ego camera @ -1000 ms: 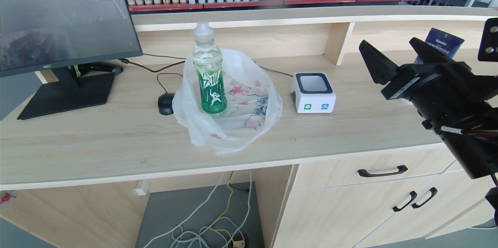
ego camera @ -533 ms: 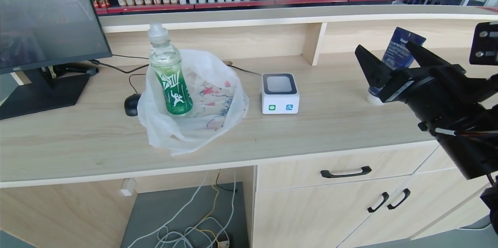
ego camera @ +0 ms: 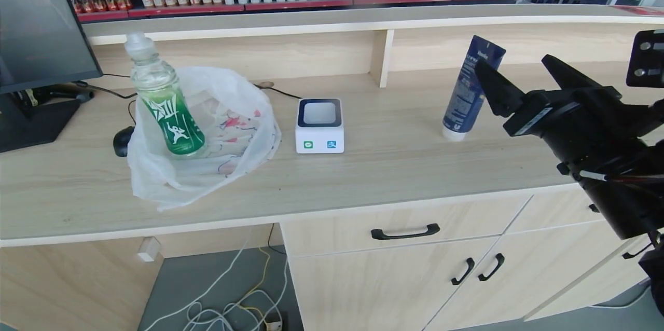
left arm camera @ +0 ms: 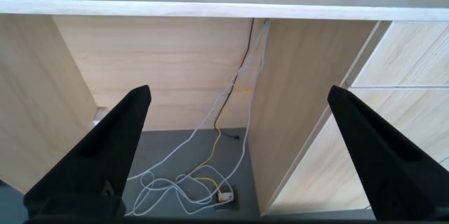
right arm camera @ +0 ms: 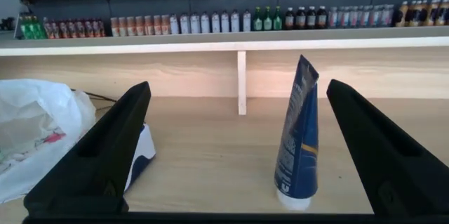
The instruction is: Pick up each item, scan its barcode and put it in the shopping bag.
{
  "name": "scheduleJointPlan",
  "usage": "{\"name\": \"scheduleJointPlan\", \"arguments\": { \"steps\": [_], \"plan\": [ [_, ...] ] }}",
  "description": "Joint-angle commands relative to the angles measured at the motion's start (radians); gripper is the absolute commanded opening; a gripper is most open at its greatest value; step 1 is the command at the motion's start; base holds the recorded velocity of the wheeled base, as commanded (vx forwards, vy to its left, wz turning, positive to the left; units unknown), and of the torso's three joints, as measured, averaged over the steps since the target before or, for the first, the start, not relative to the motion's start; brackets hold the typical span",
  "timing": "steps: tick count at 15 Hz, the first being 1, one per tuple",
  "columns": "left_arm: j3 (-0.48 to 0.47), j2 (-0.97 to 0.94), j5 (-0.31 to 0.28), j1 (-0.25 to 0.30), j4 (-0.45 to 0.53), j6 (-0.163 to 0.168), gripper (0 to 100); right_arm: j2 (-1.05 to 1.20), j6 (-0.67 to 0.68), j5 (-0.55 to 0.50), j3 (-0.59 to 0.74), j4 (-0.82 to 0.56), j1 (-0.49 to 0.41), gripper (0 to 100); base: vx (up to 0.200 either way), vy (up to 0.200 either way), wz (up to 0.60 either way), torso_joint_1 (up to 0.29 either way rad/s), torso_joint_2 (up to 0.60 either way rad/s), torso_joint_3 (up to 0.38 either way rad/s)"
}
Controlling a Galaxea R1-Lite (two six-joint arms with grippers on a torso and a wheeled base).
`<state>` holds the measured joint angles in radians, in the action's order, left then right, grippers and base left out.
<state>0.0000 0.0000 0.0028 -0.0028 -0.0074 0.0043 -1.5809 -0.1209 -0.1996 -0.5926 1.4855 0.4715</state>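
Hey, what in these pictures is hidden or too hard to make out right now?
Blue tube: barcode too small to find, head and right wrist views.
Bottle: no barcode legible on its label, head view.
Mouse: partly hidden behind the shopping bag, head view.
Monitor: cut off by the left edge, head view.
Shopping bag: cut off by the top edge, left wrist view.

you're looking at a pale, wood-grained desk [ego camera: 394,167]. the bottle [ego camera: 167,108] carries a green label with a white figure and white strokes, clear above, under a whitish cap. the shopping bag [ego camera: 171,180] is translucent white, printed in red and blue. your scanner [ego camera: 319,136] is white, with a dark-framed grey window and small green and blue icons. the tube [ego camera: 467,87] is dark blue, white-capped. the right end effector [ego camera: 513,61] is black, as is the mouse [ego camera: 121,142].
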Motion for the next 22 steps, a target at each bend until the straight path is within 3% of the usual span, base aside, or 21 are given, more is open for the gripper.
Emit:
{"name": "scheduleJointPlan", "arguments": {
  "steps": [1,7,11,17,22],
  "plan": [
    [0.0,0.002,0.0,0.001,0.001,0.0,100,-0.004,0.001,0.002,0.0,-0.001,0.001,100,0.0,-0.2,0.6,0.002,0.0,-0.002],
    [0.0,0.002,-0.001,0.001,0.007,-0.001,100,-0.037,0.0,0.002,-0.01,-0.001,-0.011,100,0.0,-0.033,0.0,0.0,0.0,0.0],
    [0.0,0.0,-0.001,0.001,0.009,-0.001,100,-0.08,0.0,0.008,-0.027,-0.001,-0.125,100,0.0,0.0,0.0,0.0,0.0,0.0],
    [0.0,0.002,-0.001,0.001,0.007,-0.001,100,-0.11,-0.014,0.062,-0.024,-0.007,-0.172,100,0.0,0.0,0.0,0.0,0.0,0.0],
    [0.0,0.0,-0.001,0.001,0.007,-0.001,100,-0.114,-0.011,0.109,-0.095,-0.117,-0.198,100,0.0,0.0,0.0,0.0,0.0,0.0]
  ]
}}
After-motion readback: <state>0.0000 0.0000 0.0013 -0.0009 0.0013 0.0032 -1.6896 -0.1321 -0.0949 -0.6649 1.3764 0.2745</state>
